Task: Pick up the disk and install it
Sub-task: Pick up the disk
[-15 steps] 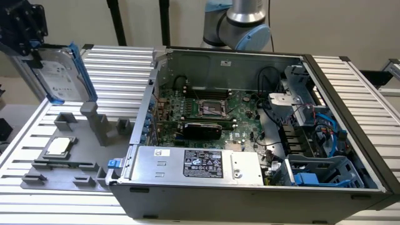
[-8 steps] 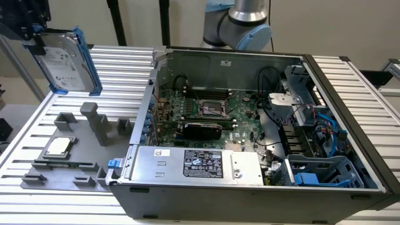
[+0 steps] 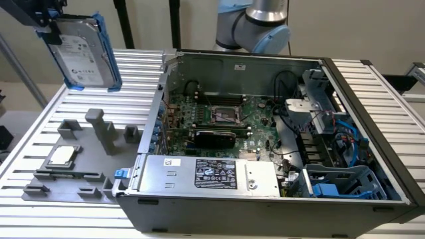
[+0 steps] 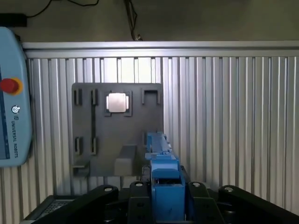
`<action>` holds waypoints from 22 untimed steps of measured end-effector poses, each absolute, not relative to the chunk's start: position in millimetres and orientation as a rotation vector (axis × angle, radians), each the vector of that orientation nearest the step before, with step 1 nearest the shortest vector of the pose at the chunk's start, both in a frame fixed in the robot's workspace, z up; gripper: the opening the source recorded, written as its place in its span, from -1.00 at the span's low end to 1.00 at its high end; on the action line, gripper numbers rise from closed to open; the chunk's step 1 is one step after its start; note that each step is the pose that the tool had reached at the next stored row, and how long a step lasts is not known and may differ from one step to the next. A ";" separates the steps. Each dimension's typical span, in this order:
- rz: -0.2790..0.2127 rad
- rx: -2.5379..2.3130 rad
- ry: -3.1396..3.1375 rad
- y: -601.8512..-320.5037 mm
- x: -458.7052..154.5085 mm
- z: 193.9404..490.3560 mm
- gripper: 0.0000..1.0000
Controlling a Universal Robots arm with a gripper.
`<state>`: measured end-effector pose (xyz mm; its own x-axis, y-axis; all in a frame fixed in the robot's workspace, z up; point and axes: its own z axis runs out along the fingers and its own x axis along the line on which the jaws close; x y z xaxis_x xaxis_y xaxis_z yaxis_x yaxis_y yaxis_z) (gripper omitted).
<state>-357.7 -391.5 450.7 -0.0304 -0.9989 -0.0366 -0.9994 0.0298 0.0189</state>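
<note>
– Fingers (image 4: 139, 198) status?
– Clenched on the disk (image 3: 83, 50). The gripper (image 3: 45, 21) has its upper end and the rest hangs below, roughly upright, label side out.
– Where's the disk?
– In the air at the far left of the exterior view, over the slatted table (image 3: 139, 69). It's well apart from the open computer case (image 3: 265, 214). The grey fixture tray (image 3: 83, 167) with the square chip (image 3: 61, 155) lies below, not touching it.
– Wrist view?
– The blue carrier (image 4: 164, 182) is edge-on, sandwiched between the fingers and sticking out past them. Can't tell whether the pads press on rails or faces.
– Handling?
– My read: a rigid metal body, heavyish for its size, no flex. The plastic carrier is smooth with a bit of give, so an end pinch could let it swing or slip. It's shock-sensitive, so no knocks on the chassis. Best hold is across the carrier's long rails, off the label face.
– Installed?
– No. The blue cage (image 3: 339, 181) sits at the case's near right corner, well apart from the disk.
</note>
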 end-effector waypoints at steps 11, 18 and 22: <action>0.068 -2.176 2.242 -401.8 -307.8 478.2 -1.00; 0.070 -2.177 2.244 -409.8 -276.2 481.5 -1.00; 0.072 -2.177 2.244 -414.3 -257.7 482.7 -1.00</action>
